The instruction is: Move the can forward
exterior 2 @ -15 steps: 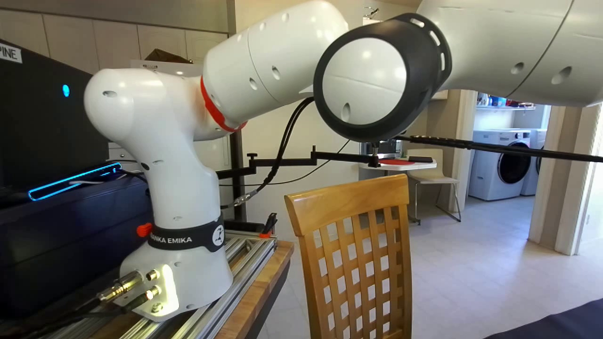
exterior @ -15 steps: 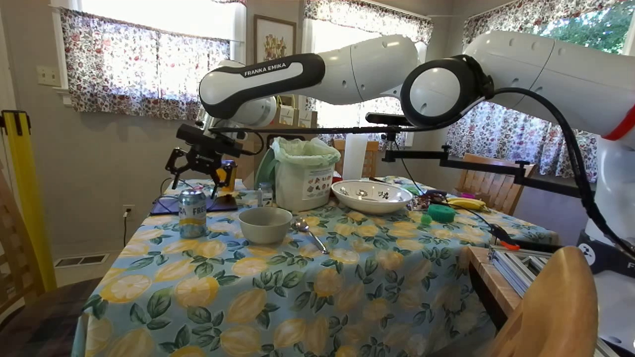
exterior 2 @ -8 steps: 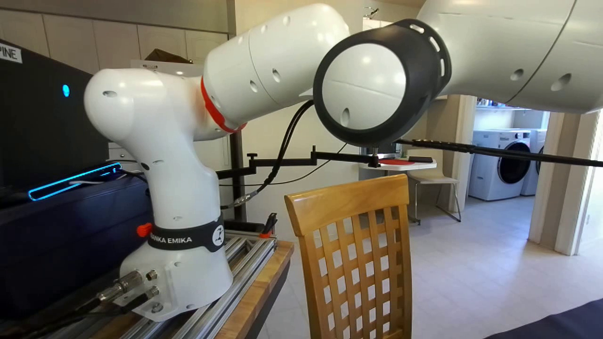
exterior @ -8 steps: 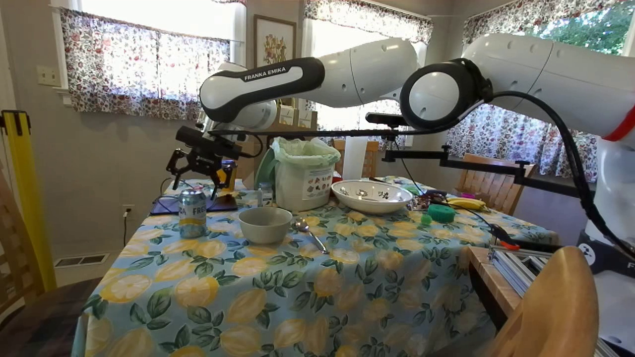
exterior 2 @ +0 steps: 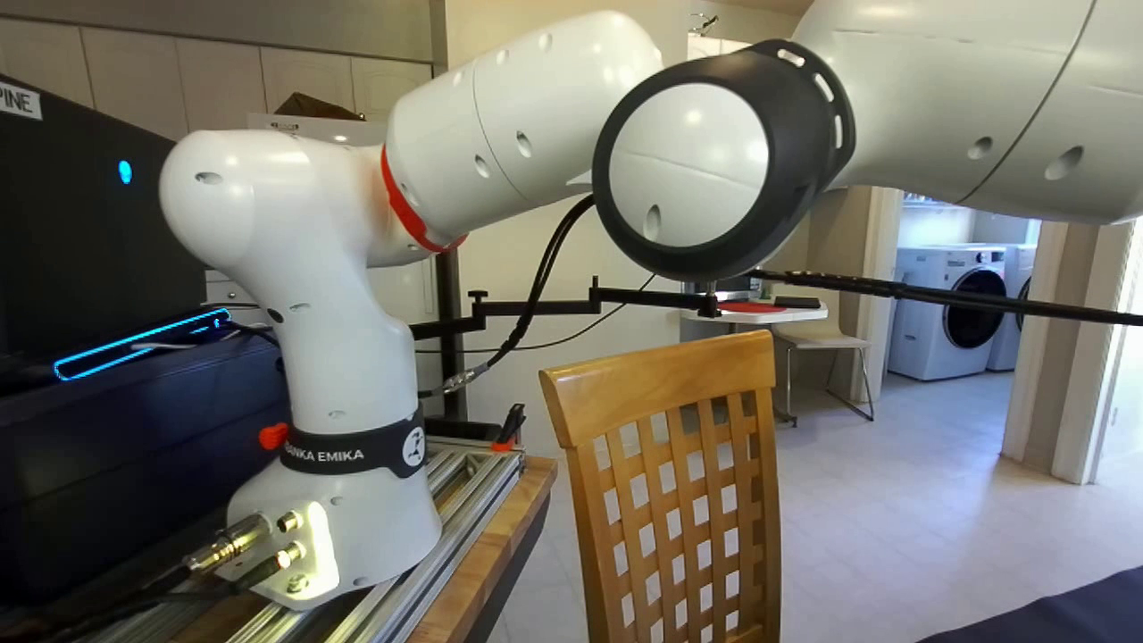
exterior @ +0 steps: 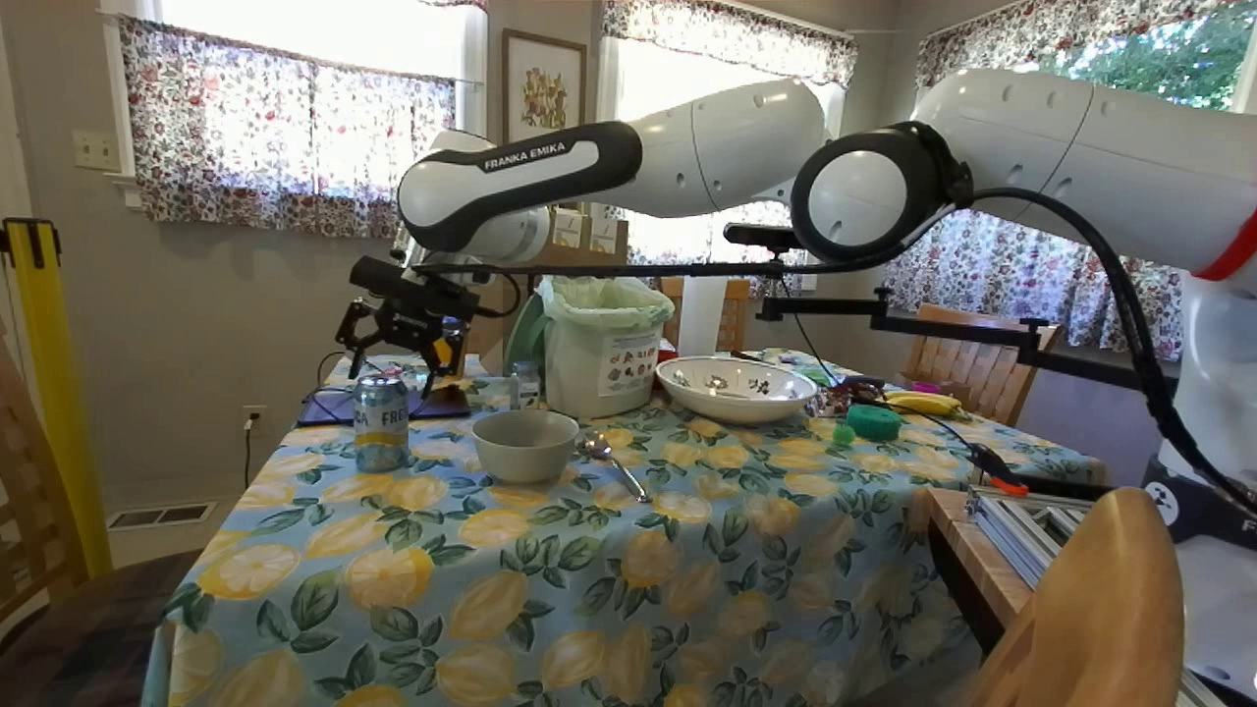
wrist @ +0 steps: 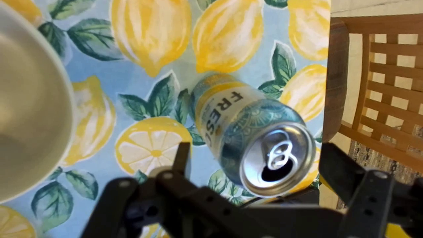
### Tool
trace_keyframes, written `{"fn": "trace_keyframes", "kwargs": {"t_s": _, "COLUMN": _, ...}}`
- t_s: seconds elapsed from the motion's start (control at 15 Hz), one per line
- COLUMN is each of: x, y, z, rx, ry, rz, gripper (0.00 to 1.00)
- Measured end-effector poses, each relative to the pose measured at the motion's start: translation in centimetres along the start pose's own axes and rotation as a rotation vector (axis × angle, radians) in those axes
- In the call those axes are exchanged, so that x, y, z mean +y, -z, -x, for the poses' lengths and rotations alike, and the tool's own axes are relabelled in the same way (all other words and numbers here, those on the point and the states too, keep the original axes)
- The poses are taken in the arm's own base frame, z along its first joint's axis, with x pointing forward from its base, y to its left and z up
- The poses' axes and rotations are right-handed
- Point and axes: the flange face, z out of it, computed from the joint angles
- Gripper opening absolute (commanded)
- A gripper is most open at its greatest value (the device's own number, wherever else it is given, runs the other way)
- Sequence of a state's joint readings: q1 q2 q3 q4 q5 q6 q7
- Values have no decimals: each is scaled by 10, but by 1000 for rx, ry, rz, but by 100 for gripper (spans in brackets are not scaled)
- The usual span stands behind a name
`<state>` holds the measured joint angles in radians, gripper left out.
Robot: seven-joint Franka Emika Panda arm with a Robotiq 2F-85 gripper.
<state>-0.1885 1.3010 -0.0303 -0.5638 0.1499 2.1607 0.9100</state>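
The can point(exterior: 381, 424) stands upright on the lemon-patterned tablecloth in an exterior view. It is silvery blue with a white and yellow label. In the wrist view the can point(wrist: 228, 112) shows its opened top with the pull tab, and this top lies in the picture between the two fingers. My gripper point(exterior: 392, 379) is open and hangs just behind and above the can, as that exterior view sees it. In the wrist view the gripper point(wrist: 255, 148) has its jaws wide apart, with a gap on each side of the can's top. No contact shows. Can and gripper are out of view in an exterior view that shows the arm's base point(exterior 2: 335, 500).
A grey bowl point(exterior: 525, 449) stands close beside the can, with a spoon point(exterior: 617, 466) beside it. A bin with a green liner point(exterior: 604, 358) and a wide white dish point(exterior: 737, 391) stand farther along. A wooden chair point(wrist: 390, 96) is past the table's edge.
The arm has sunk a little, and my gripper is slightly lower and slightly to the right in the exterior view. The can has not moved.
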Motion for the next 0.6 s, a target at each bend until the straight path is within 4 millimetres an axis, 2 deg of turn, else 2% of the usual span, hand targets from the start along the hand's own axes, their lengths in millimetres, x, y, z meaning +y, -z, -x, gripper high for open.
{"fn": "trace_keyframes", "kwargs": {"t_s": 0.53, "x": 3, "y": -9, "z": 3, "rx": 4, "ry": -3, "rz": 17, "gripper": 100}}
{"fn": "trace_keyframes", "kwargs": {"t_s": 0.6, "x": 3, "y": -10, "z": 4, "rx": 4, "ry": -3, "rz": 19, "gripper": 75}}
